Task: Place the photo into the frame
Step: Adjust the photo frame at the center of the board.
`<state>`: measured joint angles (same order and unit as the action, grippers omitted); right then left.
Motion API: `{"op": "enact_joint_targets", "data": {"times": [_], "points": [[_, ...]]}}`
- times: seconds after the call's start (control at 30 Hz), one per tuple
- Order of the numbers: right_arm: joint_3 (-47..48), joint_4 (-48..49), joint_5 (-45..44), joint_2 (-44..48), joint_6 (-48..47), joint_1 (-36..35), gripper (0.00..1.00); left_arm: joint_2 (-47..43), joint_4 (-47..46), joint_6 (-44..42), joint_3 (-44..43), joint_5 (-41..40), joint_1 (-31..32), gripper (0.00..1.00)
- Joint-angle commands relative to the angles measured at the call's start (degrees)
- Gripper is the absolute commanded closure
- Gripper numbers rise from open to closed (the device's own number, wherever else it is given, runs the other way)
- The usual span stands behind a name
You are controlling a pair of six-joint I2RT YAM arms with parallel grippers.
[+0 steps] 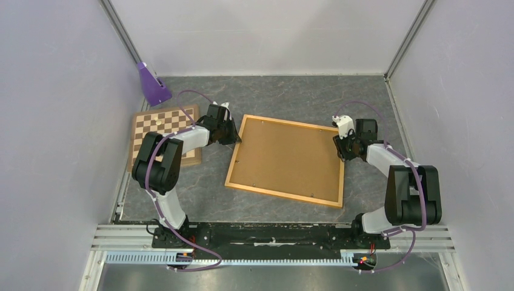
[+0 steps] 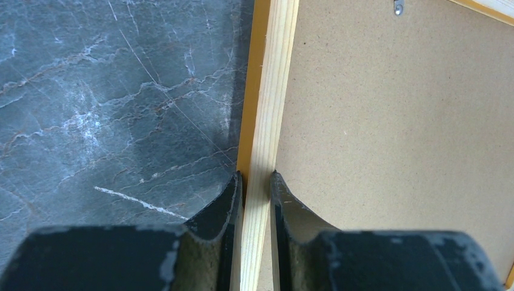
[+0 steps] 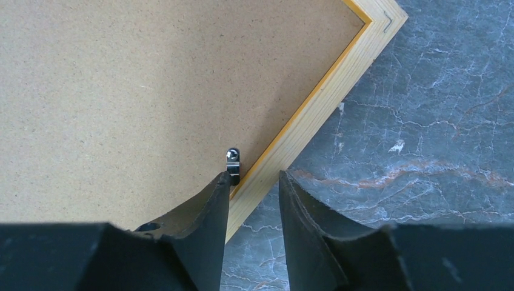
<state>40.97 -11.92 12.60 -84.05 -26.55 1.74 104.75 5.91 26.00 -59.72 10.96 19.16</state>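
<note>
The frame (image 1: 285, 159) lies face down in the middle of the table, its brown fibreboard back up. My left gripper (image 1: 233, 138) sits at the frame's left rail. In the left wrist view that gripper (image 2: 255, 176) is shut on the pale wooden rail (image 2: 273, 91), one finger on each side. My right gripper (image 1: 341, 151) is at the frame's right edge. The right wrist view shows it (image 3: 254, 174) open astride the rail (image 3: 315, 106), with its left fingertip against a small metal clip (image 3: 233, 159). The photo is out of view.
A brown-and-white chessboard (image 1: 163, 130) lies left of the frame, partly under the left arm. A purple stand (image 1: 153, 85) is in the back left corner. Grey walls close in the dark marble table (image 1: 291, 97) on three sides.
</note>
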Motion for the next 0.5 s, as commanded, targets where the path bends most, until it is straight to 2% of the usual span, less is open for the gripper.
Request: {"op": "enact_joint_targets", "data": {"times": [0.0,0.1,0.23,0.47], "points": [[0.1,-4.1,4.0,-3.0,2.4,-0.5,0.61,2.7,4.1,-0.9,0.4,2.5,1.6,0.98],[0.4,-4.2,3.4,-3.9,3.2,-0.5,0.62,3.1,4.0,-0.7,0.5,3.1,1.6,0.98],[0.7,-3.8,2.0,-4.7,3.3,-0.5,0.71,3.3,3.9,-0.4,0.5,3.5,1.6,0.98],[-1.3,-1.6,0.5,-3.4,3.2,-0.5,0.78,3.2,3.8,-0.2,0.4,3.7,1.8,0.98]]}}
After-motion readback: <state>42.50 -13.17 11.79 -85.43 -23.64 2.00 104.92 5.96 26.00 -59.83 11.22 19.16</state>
